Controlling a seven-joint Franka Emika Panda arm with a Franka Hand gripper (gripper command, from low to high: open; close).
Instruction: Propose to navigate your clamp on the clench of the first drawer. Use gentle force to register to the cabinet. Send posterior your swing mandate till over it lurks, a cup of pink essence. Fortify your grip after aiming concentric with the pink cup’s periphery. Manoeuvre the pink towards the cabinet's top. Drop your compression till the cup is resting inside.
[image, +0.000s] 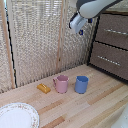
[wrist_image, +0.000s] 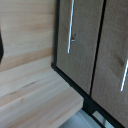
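Note:
In the exterior view my clamp (image: 80, 31) hangs high in the air, to the exterior view's left of the cabinet (image: 123, 19) and apart from it. Its jaws look open and hold nothing. The first drawer (image: 102, 27) carries its silver bar, the clench (image: 116, 31). The pink cup (image: 61, 84) stands upright on the wooden table (image: 100, 107), far below the clamp, with a blue mug (image: 81, 84) beside it. The wrist view shows two drawer fronts; the bar farther from the table wood (wrist_image: 123, 76) belongs to the upper one. One dark finger (wrist_image: 1, 47) shows at the frame's edge.
A lower drawer with a like bar (image: 108, 60) sits under the first; it also shows in the wrist view (wrist_image: 70, 27). A small yellow block (image: 44, 88) lies by the pink cup. A patterned plate (image: 17, 116) is at the front. A wicker screen (image: 35, 40) stands behind.

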